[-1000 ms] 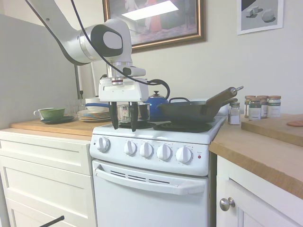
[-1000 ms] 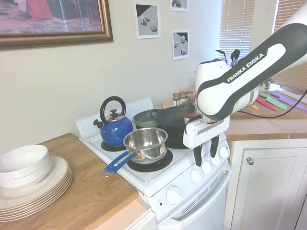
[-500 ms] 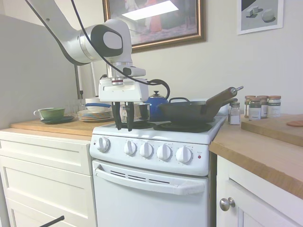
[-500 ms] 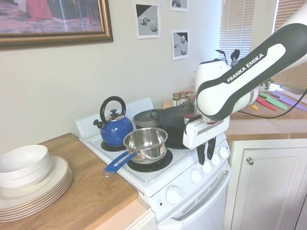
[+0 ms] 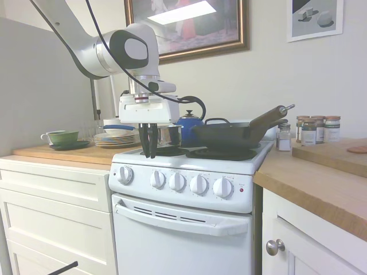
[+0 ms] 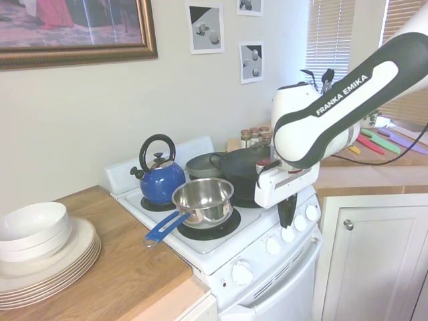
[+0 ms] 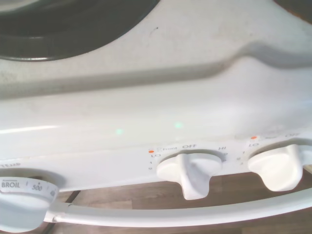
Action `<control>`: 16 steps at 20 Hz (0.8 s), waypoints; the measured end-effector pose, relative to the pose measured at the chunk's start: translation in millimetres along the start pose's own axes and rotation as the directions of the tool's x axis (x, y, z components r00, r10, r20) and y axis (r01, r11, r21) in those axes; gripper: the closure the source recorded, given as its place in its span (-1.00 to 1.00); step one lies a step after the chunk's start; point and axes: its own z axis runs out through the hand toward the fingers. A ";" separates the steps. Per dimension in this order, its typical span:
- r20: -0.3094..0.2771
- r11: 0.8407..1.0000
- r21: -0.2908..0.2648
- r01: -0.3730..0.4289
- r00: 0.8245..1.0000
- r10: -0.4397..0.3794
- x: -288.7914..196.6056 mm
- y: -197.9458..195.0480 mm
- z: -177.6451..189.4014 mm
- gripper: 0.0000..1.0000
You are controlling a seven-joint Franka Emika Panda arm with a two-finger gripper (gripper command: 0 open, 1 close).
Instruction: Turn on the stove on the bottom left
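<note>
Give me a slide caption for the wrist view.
Stove front panel up close, with the Front knob directly below the wrist camera.

The stove [image 5: 189, 197] has a shiny pot [image 6: 202, 198] with a blue handle, a blue kettle [image 6: 159, 179] and a black pan [image 5: 229, 134] on top. The wood counter [image 6: 107, 267] beside it holds stacked plates [image 6: 50, 257].

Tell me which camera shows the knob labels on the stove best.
The wrist view: print reading Front, OFF, HI and LO rings one knob on the stove. Both exterior views show the knobs, but no legible print.
</note>
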 end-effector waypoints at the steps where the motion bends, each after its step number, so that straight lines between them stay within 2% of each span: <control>1: 0.000 1.000 0.000 0.000 1.000 0.000 0.0 -0.1 0.0 1.00; 16: -0.001 1.000 -0.017 0.010 1.000 -0.010 11.2 -8.9 29.6 1.00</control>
